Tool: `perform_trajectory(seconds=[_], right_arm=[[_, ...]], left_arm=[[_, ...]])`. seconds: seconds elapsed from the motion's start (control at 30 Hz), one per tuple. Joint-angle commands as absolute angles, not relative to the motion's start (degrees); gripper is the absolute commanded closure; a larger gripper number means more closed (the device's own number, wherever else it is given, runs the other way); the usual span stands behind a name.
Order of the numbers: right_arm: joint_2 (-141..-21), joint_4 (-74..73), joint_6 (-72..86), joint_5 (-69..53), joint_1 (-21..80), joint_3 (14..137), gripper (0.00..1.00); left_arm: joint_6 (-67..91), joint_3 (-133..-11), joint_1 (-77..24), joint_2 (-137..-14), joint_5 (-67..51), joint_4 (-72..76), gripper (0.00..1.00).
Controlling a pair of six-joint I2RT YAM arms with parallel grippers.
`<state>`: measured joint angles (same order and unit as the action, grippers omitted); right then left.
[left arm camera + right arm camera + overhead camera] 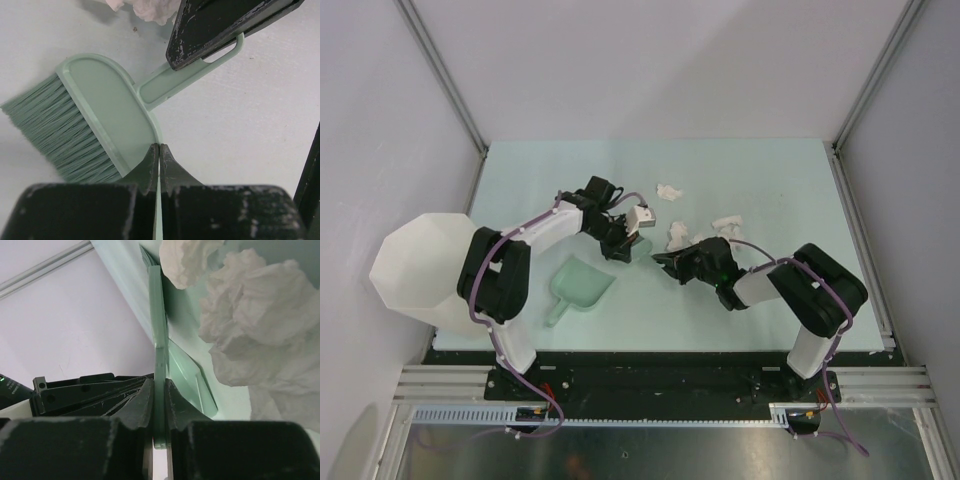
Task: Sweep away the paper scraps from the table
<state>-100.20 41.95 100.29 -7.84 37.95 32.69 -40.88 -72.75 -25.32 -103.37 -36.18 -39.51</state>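
Note:
Several white paper scraps (676,234) lie on the pale green table (770,180) just beyond my grippers; more lie at the back (669,191) and to the right (727,222). A green hand brush (100,120) lies between the grippers. My left gripper (160,146) is shut on the thin edge of the brush head; in the top view it (625,245) sits left of the scraps. My right gripper (160,382) is shut on the brush handle (159,315), with wads (260,305) close on its right. Its fingers (200,35) show on the handle in the left wrist view.
A green dustpan (582,285) lies flat on the table near the left arm, in front of the grippers. A large white translucent bin (420,265) stands off the table's left front corner. Grey walls edge the table.

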Motion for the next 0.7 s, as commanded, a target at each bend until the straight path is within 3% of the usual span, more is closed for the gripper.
perform_trajectory(seconds=[0.0, 0.1, 0.13, 0.17, 0.23, 0.3, 0.4, 0.67], right_arm=[[-100.1, 46.5, 101.3, -8.0, 37.8, 33.5, 1.00], [-98.9, 46.2, 98.7, -8.0, 37.4, 33.5, 1.00], [-97.7, 46.1, 97.4, -8.1, 37.1, 33.5, 1.00], [-97.1, 45.5, 92.2, -9.2, 36.6, 34.4, 1.00], [-95.7, 40.8, 84.9, -11.6, 34.9, 36.3, 1.00], [-93.0, 36.9, 73.7, -14.2, 34.1, 39.4, 1.00], [-88.3, 20.6, 57.0, -13.9, 34.2, 45.1, 1.00], [-75.6, -2.2, 25.7, -14.5, 31.1, 53.6, 1.00]], left_arm=[[-41.3, -73.0, -25.0, -101.5, -37.9, -38.8, 1.00], [-40.8, -73.6, -25.0, -101.7, -37.3, -38.8, 1.00], [-40.1, -73.9, -24.9, -101.8, -36.7, -38.8, 0.94], [-37.5, -75.1, -24.9, -101.8, -36.2, -38.8, 0.79], [-34.3, -76.5, -23.9, -100.8, -37.2, -38.8, 0.27], [-30.1, -78.7, -23.4, -98.8, -38.1, -38.8, 0.01], [-27.0, -80.9, -23.2, -95.3, -35.6, -38.8, 0.00], [-26.4, -78.5, -23.4, -82.4, -16.9, -40.8, 0.00]])
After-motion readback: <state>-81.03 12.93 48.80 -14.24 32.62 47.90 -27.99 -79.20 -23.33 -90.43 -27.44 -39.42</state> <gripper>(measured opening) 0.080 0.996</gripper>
